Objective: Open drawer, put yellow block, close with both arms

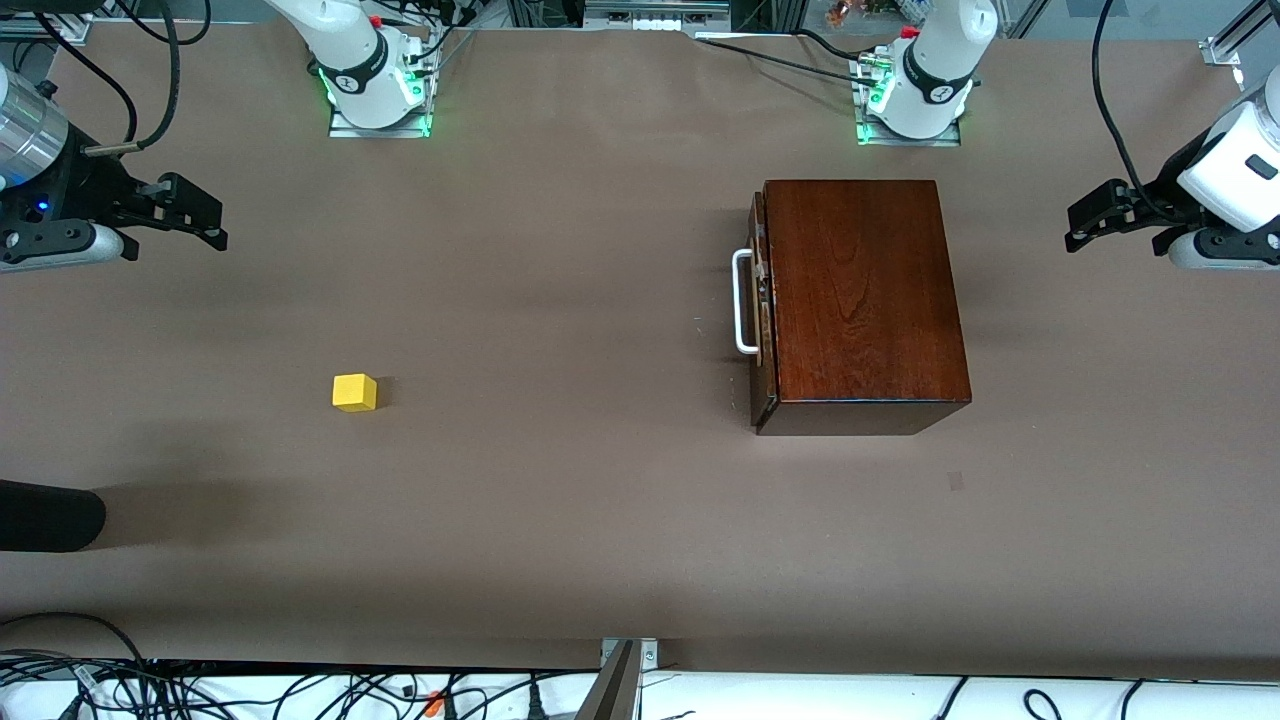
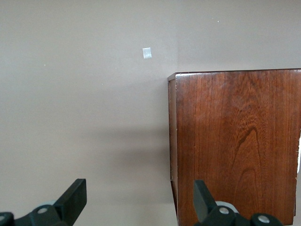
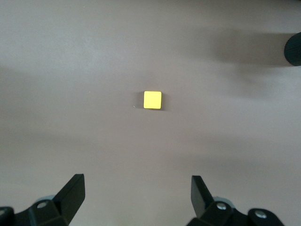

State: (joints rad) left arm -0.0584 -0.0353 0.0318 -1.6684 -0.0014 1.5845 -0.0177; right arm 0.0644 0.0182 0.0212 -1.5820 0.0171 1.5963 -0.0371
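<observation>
Drawer (image 1: 759,305) and yellow block (image 1: 354,392) both sit untouched, and neither pincer holds anything. Right pincer (image 1: 190,212) hangs in the air at the right arm's end of the desk (image 1: 560,520), its two black fingers (image 3: 70,193) spread wide with nothing between them. Its wrist view looks down on the yellow block, which lies alone on the bare brown surface, well apart from the fingertips. Left pincer (image 1: 1100,215) hangs at the left arm's end of the desk, over the surface just beside the wooden box (image 1: 860,300); its fingers (image 2: 75,197) also stand wide apart and empty, and its wrist view shows the box's glossy top.

Outward from there, the drawer is shut: its dark front lies flush against the reddish-brown box, and the white bar handle (image 1: 743,302) faces the right arm's end of the desk. The box stands upright nearer the left arm's base (image 1: 915,105) than the front camera. The yellow block rests toward the right arm's end, nearer the front camera than the drawer handle and well apart from the box. A small pale square mark (image 1: 955,481) lies on the desk near the box, nearer the camera. A dark rounded object (image 1: 50,515) pokes in at the desk's edge, at the right arm's end.
</observation>
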